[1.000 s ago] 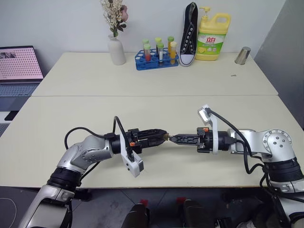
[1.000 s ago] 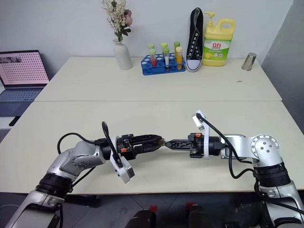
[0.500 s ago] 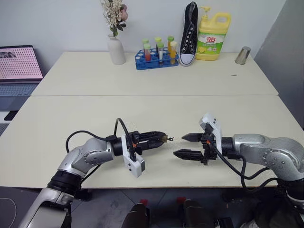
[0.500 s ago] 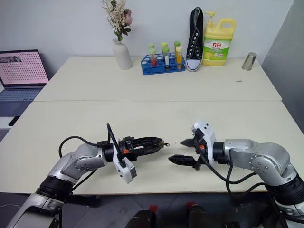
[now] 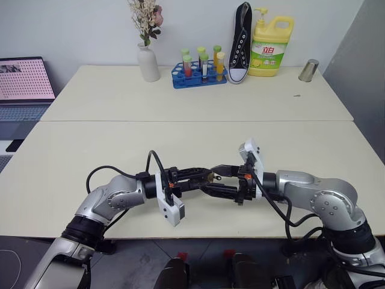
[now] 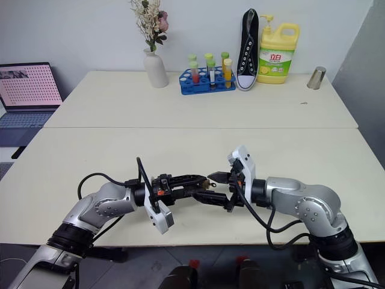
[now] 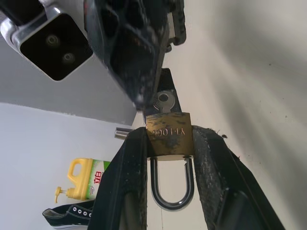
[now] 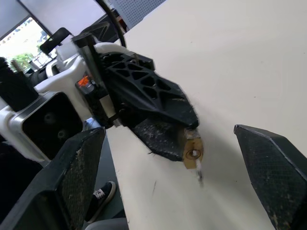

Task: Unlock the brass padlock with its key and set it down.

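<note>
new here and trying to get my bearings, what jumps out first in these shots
The two grippers meeting tip to tip over the near table: the left gripper pinches a small brass padlock by its body, key in its end, shackle back between the fingers. The right gripper faces it with jaws wide open on either side of the lock. Next, the colourful row at the far edge: a tube rack, an upright shoe and a yellow bottle.

Your left gripper (image 5: 206, 175) points level toward your right, its fingers (image 7: 125, 177) clamped on the brass padlock (image 7: 169, 134). Your right gripper (image 5: 218, 179) faces it from the other side, fingers spread wide around the left fingertips, gripping nothing.
</note>
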Motion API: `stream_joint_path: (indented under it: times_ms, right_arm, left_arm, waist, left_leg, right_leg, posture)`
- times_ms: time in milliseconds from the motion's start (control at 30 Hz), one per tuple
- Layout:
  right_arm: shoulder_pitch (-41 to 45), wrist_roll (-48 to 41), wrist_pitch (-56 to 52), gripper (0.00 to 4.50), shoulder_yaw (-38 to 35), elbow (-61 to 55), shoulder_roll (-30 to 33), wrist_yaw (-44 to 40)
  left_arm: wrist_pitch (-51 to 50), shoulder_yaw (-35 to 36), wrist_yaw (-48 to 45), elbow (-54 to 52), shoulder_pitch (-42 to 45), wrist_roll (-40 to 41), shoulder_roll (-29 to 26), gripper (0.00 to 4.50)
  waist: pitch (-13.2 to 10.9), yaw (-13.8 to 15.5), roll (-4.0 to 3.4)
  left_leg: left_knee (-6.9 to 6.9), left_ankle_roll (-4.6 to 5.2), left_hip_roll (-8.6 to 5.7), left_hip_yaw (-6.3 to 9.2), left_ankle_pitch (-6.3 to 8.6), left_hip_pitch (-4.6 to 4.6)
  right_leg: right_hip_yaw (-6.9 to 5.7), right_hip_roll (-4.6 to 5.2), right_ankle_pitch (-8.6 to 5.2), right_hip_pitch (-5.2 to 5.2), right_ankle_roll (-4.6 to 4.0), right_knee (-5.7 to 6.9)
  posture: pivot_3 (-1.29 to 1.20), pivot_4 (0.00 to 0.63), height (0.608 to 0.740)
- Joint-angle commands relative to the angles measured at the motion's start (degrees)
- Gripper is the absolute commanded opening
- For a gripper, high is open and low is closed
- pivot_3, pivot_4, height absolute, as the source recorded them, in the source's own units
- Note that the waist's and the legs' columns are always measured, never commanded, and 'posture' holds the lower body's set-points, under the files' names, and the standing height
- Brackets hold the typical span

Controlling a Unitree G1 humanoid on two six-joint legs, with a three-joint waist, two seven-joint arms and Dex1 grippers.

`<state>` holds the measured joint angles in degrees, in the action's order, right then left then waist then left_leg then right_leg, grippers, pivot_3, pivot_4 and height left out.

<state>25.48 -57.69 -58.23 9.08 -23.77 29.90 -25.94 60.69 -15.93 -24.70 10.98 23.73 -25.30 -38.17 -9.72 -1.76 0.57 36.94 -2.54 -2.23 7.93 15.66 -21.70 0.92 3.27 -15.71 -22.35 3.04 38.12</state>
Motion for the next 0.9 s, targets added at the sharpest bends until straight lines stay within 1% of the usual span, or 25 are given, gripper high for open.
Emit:
stream_joint_path:
  times_ms: [33, 367, 567, 700, 733, 800, 900]
  right_arm:
    - [0.9, 0.6, -0.3, 3.92, -0.9, -0.5, -0.9, -0.7]
    - [0.9, 3.3, -0.5, 0.16, -0.5, -0.9, -0.9, -3.9]
    - [1.0, 3.8, -0.5, 0.14, -1.1, -0.6, -1.7, -5.5]
    - [1.0, 4.3, -0.5, 0.14, -1.1, -0.5, -1.9, -6.3]
    - [1.0, 4.4, -0.5, 0.14, -1.1, -0.5, -2.0, -6.5]
    - [1.1, 4.6, -0.6, 0.14, -1.2, -0.4, -2.0, -6.7]
    - [1.2, 4.8, -0.6, 0.14, -1.3, -0.3, -2.0, -7.0]
  left_arm:
    - [0.6, 0.2, 0.0, -2.3, 0.5, 1.3, -0.5, 0.96]
    - [-0.3, 0.4, 0.2, -2.9, -0.2, 1.7, -0.3, 0.96]
    - [-0.1, 0.3, 0.0, -2.9, -0.7, 2.4, -0.8, 0.96]
    - [-1.1, -0.9, -2.1, -2.5, -1.4, 5.1, -1.5, 0.96]
    - [-1.8, -2.0, -3.9, -2.6, -1.6, 7.2, -2.1, 0.96]
    - [-3.0, -2.0, -4.9, -3.4, -2.5, 10.2, -2.4, 1.69]
    - [-4.9, -2.4, -7.2, -5.0, -3.3, 14.4, -3.3, 2.54]
  waist:
    - [0.0, 0.0, 0.0]
    - [0.0, 0.0, 0.0]
    - [0.0, 0.0, 0.0]
    - [0.0, 0.0, 0.0]
    - [0.0, 0.0, 0.0]
    - [0.0, -0.1, -0.01]
    - [0.0, -0.1, -0.01]
  left_leg:
    - [0.0, 0.0, 0.0, 0.01, 0.0, 0.0]
    - [0.0, 0.0, 0.0, 0.0, 0.0, 0.0]
    - [0.0, 0.0, 0.0, 0.0, 0.0, 0.01]
    - [0.0, 0.0, 0.0, 0.0, 0.0, 0.0]
    - [0.0, 0.0, 0.0, 0.0, 0.0, 0.0]
    - [0.0, 0.0, 0.0, 0.0, 0.0, 0.0]
    - [0.0, 0.0, 0.01, 0.01, 0.0, 0.01]
  right_leg:
    - [-0.01, 0.0, 0.0, 0.0, 0.0, 0.0]
    - [0.0, 0.0, 0.0, 0.0, 0.0, 0.0]
    - [0.0, 0.0, 0.0, 0.0, 0.0, 0.01]
    - [0.0, 0.0, 0.0, 0.0, 0.0, 0.01]
    - [0.0, 0.0, 0.0, 0.0, 0.0, 0.01]
    - [0.0, 0.0, 0.0, 0.0, 0.0, 0.01]
    - [0.01, 0.0, 0.0, -0.01, 0.0, 0.02]
  posture:
    - [0.0, 0.15, 0.74]
    - [0.0, 0.15, 0.74]
    - [0.0, 0.15, 0.74]
    - [0.0, 0.15, 0.74]
    - [0.0, 0.15, 0.74]
    - [0.0, 0.15, 0.74]
    - [0.0, 0.15, 0.74]
